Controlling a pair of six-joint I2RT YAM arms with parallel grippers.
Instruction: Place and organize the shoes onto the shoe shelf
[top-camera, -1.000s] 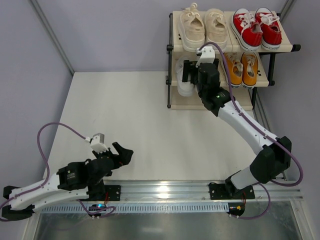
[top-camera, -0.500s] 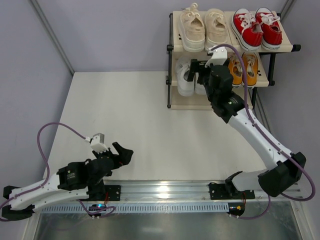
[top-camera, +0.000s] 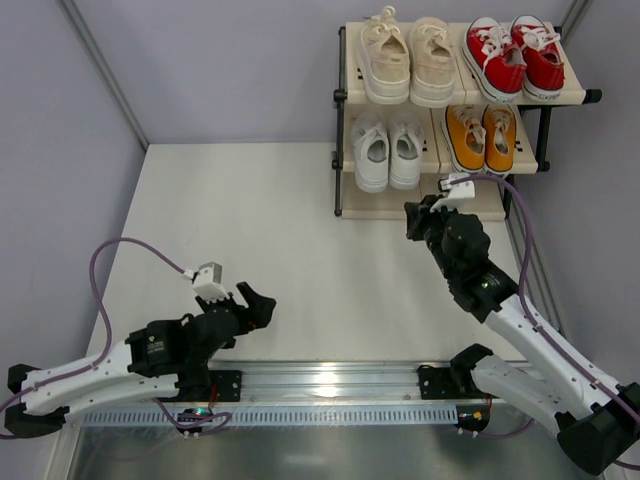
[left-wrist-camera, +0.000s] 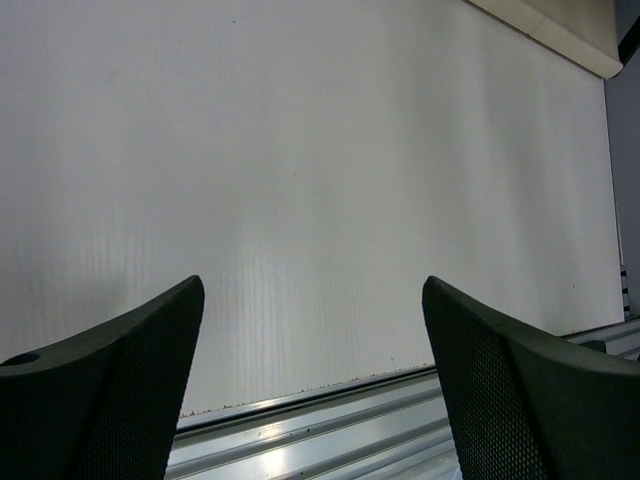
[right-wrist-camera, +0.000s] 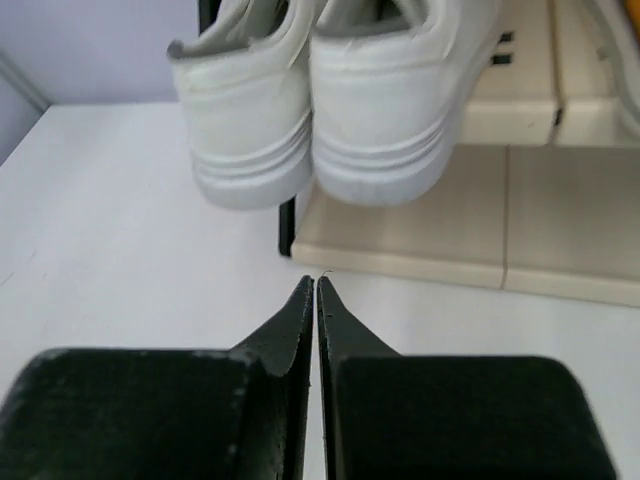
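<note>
The shoe shelf (top-camera: 580, 97) stands at the back right. Its top tier carries a cream-beige pair (top-camera: 408, 58) and a red pair (top-camera: 514, 55). On the middle tier sit a white pair (top-camera: 388, 150) and an orange-yellow pair (top-camera: 483, 137). In the right wrist view the white pair's heels (right-wrist-camera: 320, 110) stick out over the bottom panel (right-wrist-camera: 470, 225). My right gripper (top-camera: 414, 219) (right-wrist-camera: 316, 283) is shut and empty, just in front of the shelf. My left gripper (top-camera: 252, 305) (left-wrist-camera: 312, 300) is open and empty over the table's near edge.
A metal rail (top-camera: 330, 385) (left-wrist-camera: 330, 440) runs along the near edge under both arm bases. Purple cables loop from each arm. Grey walls close in the table on the left and behind the shelf.
My right arm has drawn back from the middle tier toward the near side, leaving the white pair there, and its gripper has shut. The left arm has shifted slightly right.
</note>
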